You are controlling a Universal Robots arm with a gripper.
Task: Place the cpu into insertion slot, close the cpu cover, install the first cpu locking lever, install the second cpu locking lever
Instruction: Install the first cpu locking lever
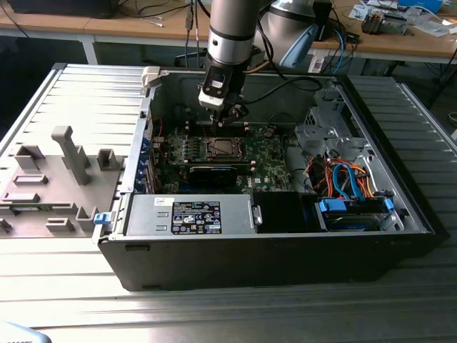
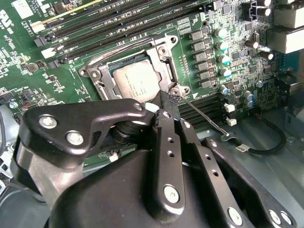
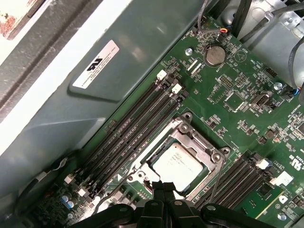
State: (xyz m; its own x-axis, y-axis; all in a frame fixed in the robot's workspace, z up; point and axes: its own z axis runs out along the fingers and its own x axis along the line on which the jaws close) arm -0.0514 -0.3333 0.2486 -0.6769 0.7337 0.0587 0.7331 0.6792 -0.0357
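Observation:
The cpu (image 2: 135, 83) (image 3: 176, 164) lies flat in the insertion slot (image 1: 225, 148) on the green motherboard. The silver cpu cover (image 2: 162, 51) (image 3: 198, 141) is down around it, and the chip's metal top shows through the cover's window. My gripper (image 1: 223, 118) (image 2: 167, 102) (image 3: 163, 185) hangs just over one corner of the socket. Its black fingertips are shut together with nothing seen between them. A thin wire locking lever (image 2: 204, 118) runs out from that corner, right beside the fingertips, and slants away from the socket.
The motherboard (image 1: 268, 153) sits deep inside an open black computer case (image 1: 285, 250). Long black memory slots (image 2: 118, 21) (image 3: 128, 128) flank the socket. Coloured cables (image 1: 343, 179) and a drive bay fill the exterior view's right. A grey fixture block (image 1: 50, 179) stands outside on the exterior view's left.

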